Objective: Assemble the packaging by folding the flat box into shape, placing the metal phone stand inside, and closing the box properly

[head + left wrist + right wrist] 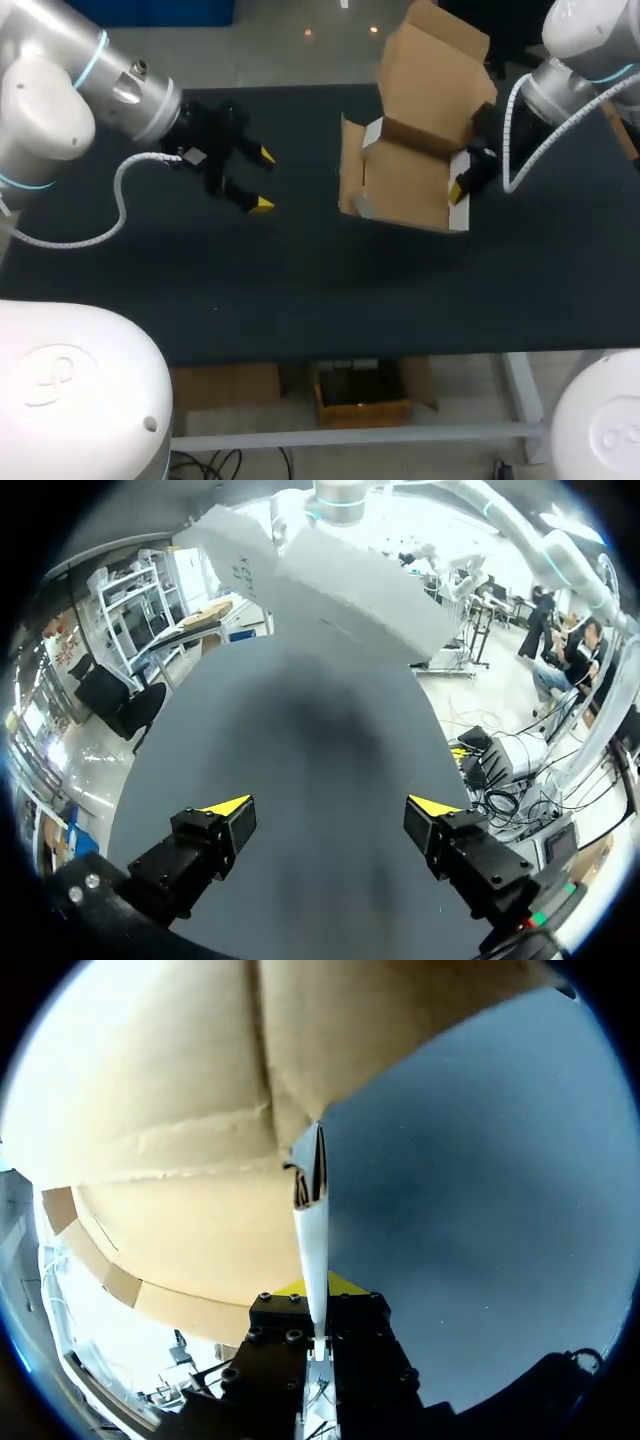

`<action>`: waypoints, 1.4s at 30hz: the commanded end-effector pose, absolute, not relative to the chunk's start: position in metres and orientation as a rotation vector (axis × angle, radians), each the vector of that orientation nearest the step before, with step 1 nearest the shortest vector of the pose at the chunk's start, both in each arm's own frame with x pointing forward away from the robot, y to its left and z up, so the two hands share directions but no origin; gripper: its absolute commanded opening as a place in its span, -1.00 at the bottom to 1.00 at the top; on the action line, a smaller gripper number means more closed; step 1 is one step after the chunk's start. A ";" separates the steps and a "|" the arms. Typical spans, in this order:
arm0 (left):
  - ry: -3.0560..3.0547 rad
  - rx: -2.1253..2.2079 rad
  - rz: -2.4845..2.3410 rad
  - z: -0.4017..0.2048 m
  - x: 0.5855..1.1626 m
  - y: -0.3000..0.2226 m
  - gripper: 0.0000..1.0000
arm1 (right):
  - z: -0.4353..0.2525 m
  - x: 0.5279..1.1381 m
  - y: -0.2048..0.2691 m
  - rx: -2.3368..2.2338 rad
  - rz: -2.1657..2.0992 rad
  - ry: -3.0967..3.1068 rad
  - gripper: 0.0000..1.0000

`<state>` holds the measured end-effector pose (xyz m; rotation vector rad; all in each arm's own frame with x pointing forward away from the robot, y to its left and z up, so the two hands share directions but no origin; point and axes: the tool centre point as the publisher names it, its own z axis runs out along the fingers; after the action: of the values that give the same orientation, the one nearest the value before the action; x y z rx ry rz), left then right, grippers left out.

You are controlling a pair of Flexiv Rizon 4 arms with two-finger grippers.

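Note:
The cardboard box (410, 170) is partly folded and held tilted above the black table (300, 280), brown inside and white outside, its lid flap (435, 60) standing up at the back. My right gripper (462, 188) is shut on the box's right side wall; in the right wrist view that thin white wall (312, 1230) runs edge-on between its yellow tips (317, 1287), with the brown box (170, 1110) spreading out to one side. My left gripper (262, 180) hovers open over the table left of the box, empty, its fingers (225, 820) wide apart. No metal phone stand is in view.
The table's front edge (350, 358) runs across the lower part of the head view. Bare black table surface (300, 780) lies ahead of the left gripper and in front of the box.

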<state>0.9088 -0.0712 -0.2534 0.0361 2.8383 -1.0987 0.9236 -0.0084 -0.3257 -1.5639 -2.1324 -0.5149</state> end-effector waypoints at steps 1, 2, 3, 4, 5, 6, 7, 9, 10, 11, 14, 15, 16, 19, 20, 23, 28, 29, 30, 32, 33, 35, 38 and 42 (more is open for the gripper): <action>2.826 0.036 -1.063 -0.252 0.906 -0.069 1.00 | -0.320 0.921 -0.005 -1.578 -0.300 -2.128 -1.00; 2.826 0.032 -1.055 -0.253 0.907 -0.069 1.00 | -0.320 0.920 -0.005 -1.592 -0.280 -2.119 -1.00; 2.826 0.029 -1.054 -0.254 0.909 -0.067 1.00 | -0.321 0.918 -0.006 -1.639 -0.240 -2.110 -1.00; 2.823 0.030 -1.050 -0.254 0.909 -0.067 1.00 | -0.321 0.918 -0.007 -1.649 -0.227 -2.101 -1.00; 2.823 0.021 -1.039 -0.255 0.910 -0.066 1.00 | -0.322 0.917 -0.007 -1.651 -0.221 -2.095 -1.00; 2.823 0.018 -1.032 -0.255 0.911 -0.065 1.00 | -0.323 0.916 -0.009 -1.690 -0.189 -2.070 -1.00; 2.818 0.012 -1.024 -0.255 0.912 -0.063 1.00 | -0.325 0.915 -0.010 -1.733 -0.148 -2.049 -1.00; 2.826 -0.012 -0.992 -0.254 0.914 -0.060 1.00 | -0.329 0.914 -0.014 -1.800 -0.093 -1.987 -1.00; 2.833 -0.028 -0.991 -0.254 0.916 -0.056 1.00 | -0.329 0.914 -0.014 -1.800 -0.093 -1.987 -1.00; 2.833 -0.028 -0.991 -0.254 0.916 -0.056 1.00 | -0.329 0.914 -0.014 -1.800 -0.093 -1.987 -1.00; 2.833 -0.028 -0.991 -0.254 0.916 -0.056 1.00 | -0.329 0.914 -0.014 -1.800 -0.093 -1.987 -1.00; 2.833 -0.028 -0.991 -0.254 0.916 -0.056 1.00 | -0.329 0.914 -0.014 -1.800 -0.093 -1.987 -1.00; 2.833 -0.028 -0.991 -0.254 0.916 -0.056 1.00 | -0.329 0.914 -0.014 -1.800 -0.093 -1.987 -1.00; 2.833 -0.028 -0.991 -0.254 0.916 -0.056 1.00 | -0.329 0.914 -0.014 -1.800 -0.093 -1.987 -1.00; 2.833 -0.028 -0.991 -0.254 0.916 -0.056 1.00 | -0.329 0.914 -0.014 -1.800 -0.093 -1.987 -1.00; 2.833 -0.028 -0.991 -0.254 0.916 -0.056 1.00 | -0.329 0.914 -0.014 -1.800 -0.093 -1.987 -1.00; 2.826 -0.048 -1.012 -0.256 0.916 -0.055 1.00 | -0.337 0.914 0.002 -1.806 -0.007 -1.962 -1.00; 2.825 -0.051 -1.016 -0.257 0.915 -0.054 1.00 | -0.338 0.913 0.003 -1.810 0.005 -1.956 -1.00; 2.824 -0.056 -1.018 -0.257 0.915 -0.054 1.00 | -0.342 0.911 0.004 -1.824 0.032 -1.947 -1.00; 2.825 -0.064 -1.013 -0.258 0.916 -0.053 1.00 | -0.347 0.908 0.005 -1.840 0.064 -1.930 -1.00; 2.827 -0.066 -1.011 -0.258 0.917 -0.052 1.00 | -0.348 0.907 0.005 -1.851 0.082 -1.919 -1.00; 2.829 -0.068 -1.004 -0.258 0.917 -0.052 1.00 | -0.350 0.905 0.005 -1.874 0.112 -1.901 -1.00; 2.829 -0.068 -1.004 -0.258 0.917 -0.052 1.00 | -0.353 0.901 0.005 -1.908 0.184 -1.883 -1.00; 2.829 -0.068 -1.004 -0.258 0.917 -0.052 1.00 | -0.356 0.897 0.006 -1.935 0.236 -1.881 -1.00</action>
<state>0.9175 -0.0518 -0.2594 -0.0682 2.8245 -1.0108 0.8936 -0.0001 -0.3554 -1.9340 -1.8768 0.1911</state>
